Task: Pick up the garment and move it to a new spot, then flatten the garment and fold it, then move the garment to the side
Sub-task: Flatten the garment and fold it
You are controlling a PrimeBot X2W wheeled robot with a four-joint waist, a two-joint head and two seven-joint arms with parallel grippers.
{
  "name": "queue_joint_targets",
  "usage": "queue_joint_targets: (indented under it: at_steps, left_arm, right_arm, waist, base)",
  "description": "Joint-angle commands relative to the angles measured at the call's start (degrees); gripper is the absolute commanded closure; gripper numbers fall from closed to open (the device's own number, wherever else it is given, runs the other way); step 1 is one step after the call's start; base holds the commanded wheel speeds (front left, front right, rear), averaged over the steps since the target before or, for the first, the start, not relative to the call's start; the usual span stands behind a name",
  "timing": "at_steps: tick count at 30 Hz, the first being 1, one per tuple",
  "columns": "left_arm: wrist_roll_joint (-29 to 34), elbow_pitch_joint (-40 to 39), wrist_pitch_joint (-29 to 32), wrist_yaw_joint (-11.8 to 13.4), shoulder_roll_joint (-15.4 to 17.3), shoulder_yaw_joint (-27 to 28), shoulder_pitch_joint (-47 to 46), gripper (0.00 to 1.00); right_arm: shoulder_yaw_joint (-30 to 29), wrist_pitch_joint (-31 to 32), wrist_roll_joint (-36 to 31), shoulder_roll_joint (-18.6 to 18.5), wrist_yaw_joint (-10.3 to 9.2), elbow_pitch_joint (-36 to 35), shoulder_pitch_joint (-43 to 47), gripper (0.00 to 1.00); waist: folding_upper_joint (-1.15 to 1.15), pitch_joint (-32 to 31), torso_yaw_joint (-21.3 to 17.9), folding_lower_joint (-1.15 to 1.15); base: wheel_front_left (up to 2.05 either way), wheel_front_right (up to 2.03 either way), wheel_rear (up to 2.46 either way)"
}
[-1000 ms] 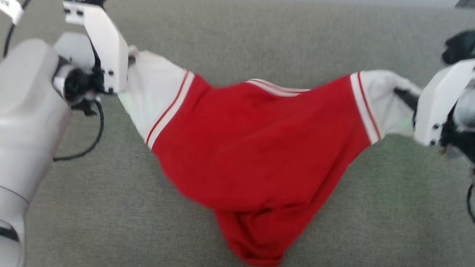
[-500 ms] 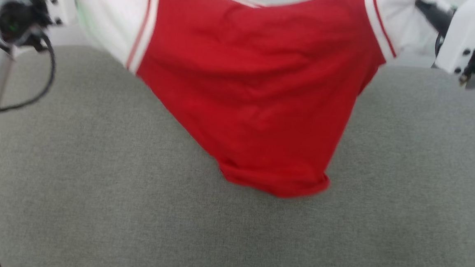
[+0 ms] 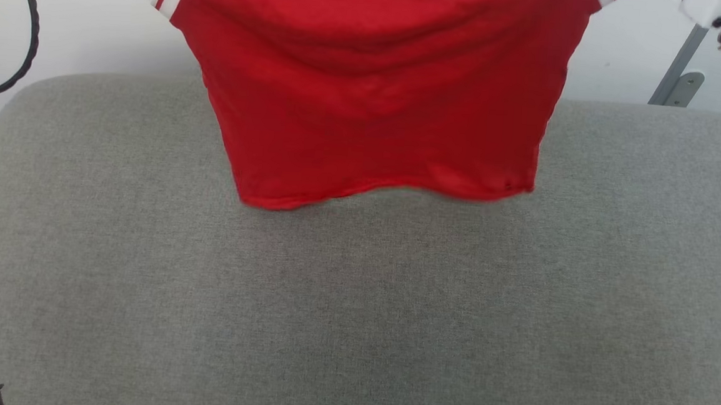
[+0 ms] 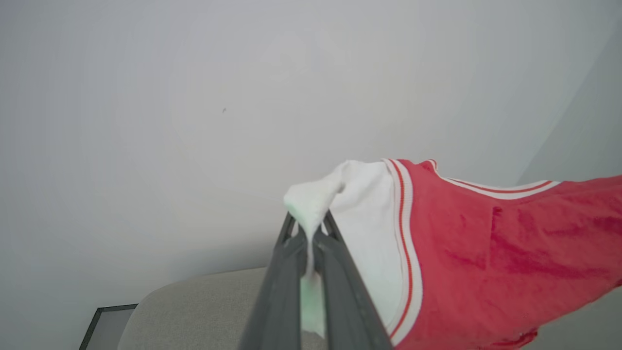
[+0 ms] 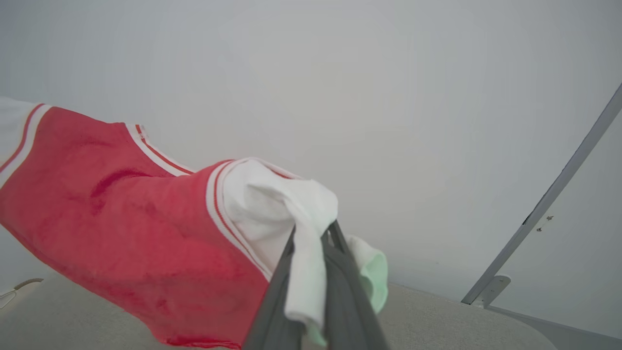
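Observation:
The garment (image 3: 373,90), a red shirt with white sleeve ends and red-and-white stripe trim, hangs spread out above the far part of the grey cushioned surface (image 3: 353,315). Its wavy hem looks just off the surface. In the left wrist view my left gripper (image 4: 309,228) is shut on the white end of one sleeve (image 4: 359,214). In the right wrist view my right gripper (image 5: 315,233) is shut on the other white sleeve end (image 5: 272,204). The red body (image 4: 510,253) stretches between the two grips. A bit of the right wrist housing (image 3: 716,11) shows at the head view's top right corner.
A pale wall (image 3: 95,30) stands behind the surface's far edge. A grey metal bracket (image 3: 678,75) leans against the wall at the far right. Dark cables (image 3: 19,50) hang at both sides of the head view. Bare grey surface lies in front of the hem.
Both grippers have lifted the garment: it was sagging on the surface and now hangs straight from its sleeves. The arms have risen past the head view's top edge, and the camera has shifted.

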Motion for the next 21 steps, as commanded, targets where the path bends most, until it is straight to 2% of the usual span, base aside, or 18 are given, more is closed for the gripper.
queue_joint_targets:
  at_steps: [1,7,10,16,21]
  left_arm:
    - [0.22,-0.23,-0.03,0.38,0.25,0.16,-0.81,1.0]
    - [0.47,-1.53,-0.95,0.77,0.92,0.6,-1.88,1.0]
    - [1.28,-1.6,-3.62,1.01,0.53,0.83,-2.67,1.0]
    - [4.97,-0.06,-12.25,1.14,-1.48,0.59,-7.49,1.0]
    - [8.74,3.13,-22.38,1.48,-3.84,0.61,-14.26,1.0]
  right_arm:
    - [0.16,-0.52,-0.08,0.38,-0.02,0.33,-0.87,1.0]
    - [0.3,-1.92,-0.89,0.94,-0.03,2.03,-3.51,1.0]
    - [0.17,-5.25,-3.15,0.76,-0.02,3.33,-5.24,1.0]
    - [0.56,-18.24,-9.78,0.96,-0.03,10.81,-11.87,1.0]
    - [2.6,-32.9,-15.67,1.24,-0.03,17.95,-19.62,1.0]
  waist:
    - [0.0,0.13,0.01,0.0]
    - [0.0,1.82,-0.09,0.0]
    - [0.0,4.3,-0.08,0.0]
    - [0.0,11.98,-0.26,0.0]
    - [0.0,18.27,-0.3,0.0]
  base:
    - [0.0,0.0,0.0]
    - [0.0,0.0,0.0]
    - [0.0,0.0,0.0]
    - [0.0,0.0,0.0]
    - [0.0,0.0,0.0]
